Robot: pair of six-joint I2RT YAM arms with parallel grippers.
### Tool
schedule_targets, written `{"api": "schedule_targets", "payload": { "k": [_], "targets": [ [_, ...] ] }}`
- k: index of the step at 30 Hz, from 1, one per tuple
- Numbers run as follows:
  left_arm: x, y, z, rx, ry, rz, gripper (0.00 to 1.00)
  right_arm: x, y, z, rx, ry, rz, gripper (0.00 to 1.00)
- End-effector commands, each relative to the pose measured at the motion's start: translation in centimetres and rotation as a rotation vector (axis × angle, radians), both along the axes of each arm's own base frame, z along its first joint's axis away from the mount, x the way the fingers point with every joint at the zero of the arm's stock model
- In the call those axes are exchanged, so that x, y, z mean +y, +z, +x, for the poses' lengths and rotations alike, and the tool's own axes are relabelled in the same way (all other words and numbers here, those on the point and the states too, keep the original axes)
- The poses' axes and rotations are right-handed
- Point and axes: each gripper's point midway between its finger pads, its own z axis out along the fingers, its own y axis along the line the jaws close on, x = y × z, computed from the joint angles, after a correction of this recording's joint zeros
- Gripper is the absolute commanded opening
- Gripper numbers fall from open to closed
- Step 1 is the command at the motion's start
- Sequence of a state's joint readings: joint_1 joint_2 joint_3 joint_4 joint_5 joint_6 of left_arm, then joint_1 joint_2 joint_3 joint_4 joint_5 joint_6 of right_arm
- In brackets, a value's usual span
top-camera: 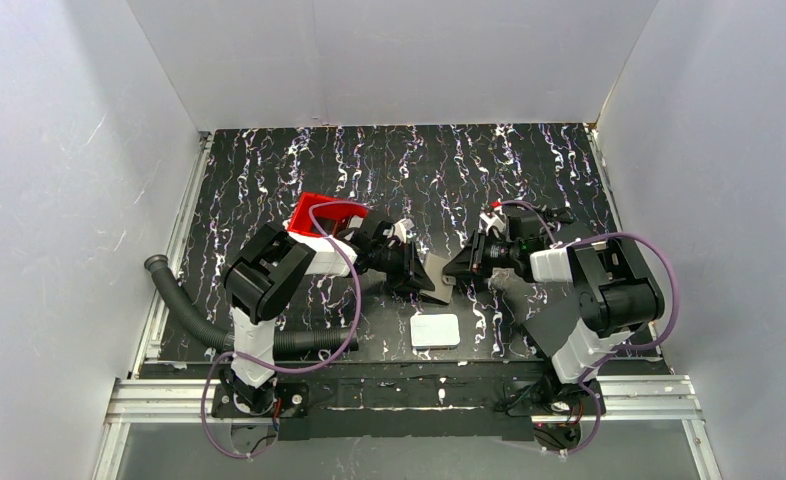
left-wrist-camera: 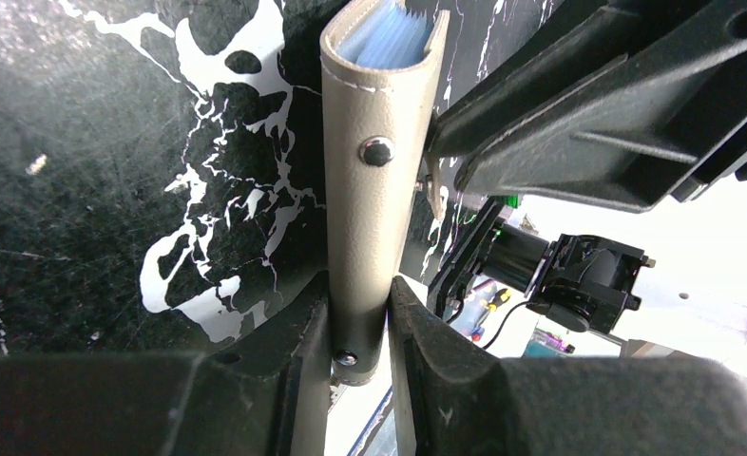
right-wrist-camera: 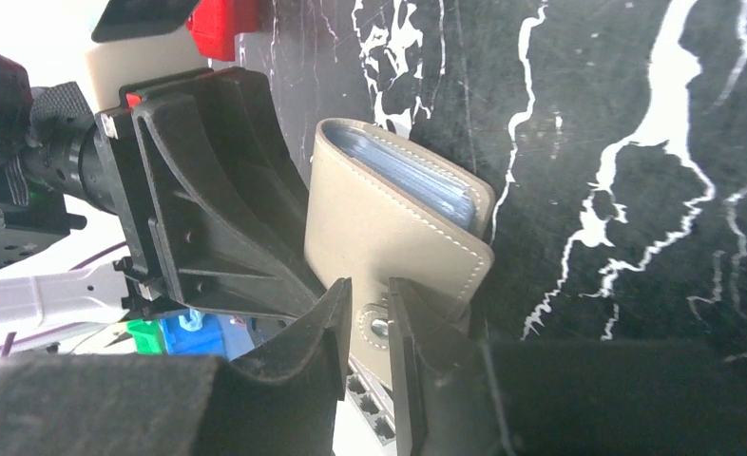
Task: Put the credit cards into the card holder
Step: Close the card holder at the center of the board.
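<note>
Finds the holder (left-wrist-camera: 374,190) near the middle of the mat (top-camera: 529,170), caught between the 2 grippers; cannot tell whether touching the mat or raised off it. Shows what look like cards (left-wrist-camera: 389,38), pale blue edges packed into the open mouth; cannot rule out plastic sleeves.

Clamps the holder's closed end in the left gripper (left-wrist-camera: 360,309), with fingers pressed onto both faces. Puts the long axis straight out from that wrist, mouth at the far end. Nips the snap tab (right-wrist-camera: 379,328) in the right gripper (right-wrist-camera: 370,318), with fingers almost together on the thin flap. Approaches from opposite sides, left from the left and right from the right, both equally near.

Reads as opening or steadying the holder, judging by the 2 grips. Calls next for drawing the tab away from the body along the right arm's own line, against a firm left clamp. Risks the tab slipping from so narrow a bite.

Leaves mat behind and to either side for swinging out. Has a white slab (top-camera: 435,330) just in front, toward the bases, and a red tray (top-camera: 321,212) behind the left arm, with the walls well apart.
</note>
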State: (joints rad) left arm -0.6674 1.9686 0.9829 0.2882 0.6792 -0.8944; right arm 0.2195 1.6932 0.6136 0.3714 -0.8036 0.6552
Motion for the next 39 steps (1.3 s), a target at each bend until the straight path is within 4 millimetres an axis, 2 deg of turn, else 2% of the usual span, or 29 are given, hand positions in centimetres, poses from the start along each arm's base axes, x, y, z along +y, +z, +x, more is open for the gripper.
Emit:
{"api": "schedule_targets", "payload": {
  "k": [1, 7, 10, 13, 16, 18, 22, 39],
  "targets": [
    [1.1, -2.0, 1.1, -0.012, 0.057, 0.088, 0.00, 0.8, 0.8, 0.6, -0.056, 0.028, 0.020, 0.28],
    [1.1, -1.8, 1.1, -0.014, 0.057, 0.087, 0.00, 0.4, 1.0, 1.1, -0.106, 0.007, -0.013, 0.28],
    [1.1, -1.9, 1.0, -0.009, 0.057, 0.088, 0.00, -0.2, 2.4, 2.3, -0.140, -0.057, -0.025, 0.30],
    [1.2, -2.1, 0.9, -0.001, 0.059, 0.091, 0.00, -1.9, 3.8, 2.9, -0.145, -0.136, -0.038, 0.34],
    [1.2, -2.2, 0.8, 0.001, 0.057, 0.091, 0.00, -2.3, 4.2, 2.1, -0.122, -0.131, -0.013, 0.36],
    [1.1, -2.1, 0.9, 0.000, 0.053, 0.087, 0.00, -1.4, 4.3, 0.9, -0.100, -0.081, 0.033, 0.37],
    [1.0, -2.1, 1.0, -0.001, 0.054, 0.085, 0.00, -0.4, 3.3, -0.4, -0.071, -0.027, 0.040, 0.37],
    [1.1, -1.9, 0.9, 0.001, 0.056, 0.083, 0.00, -0.1, -0.5, -1.3, -0.017, 0.003, -0.005, 0.29]
  ]
}}
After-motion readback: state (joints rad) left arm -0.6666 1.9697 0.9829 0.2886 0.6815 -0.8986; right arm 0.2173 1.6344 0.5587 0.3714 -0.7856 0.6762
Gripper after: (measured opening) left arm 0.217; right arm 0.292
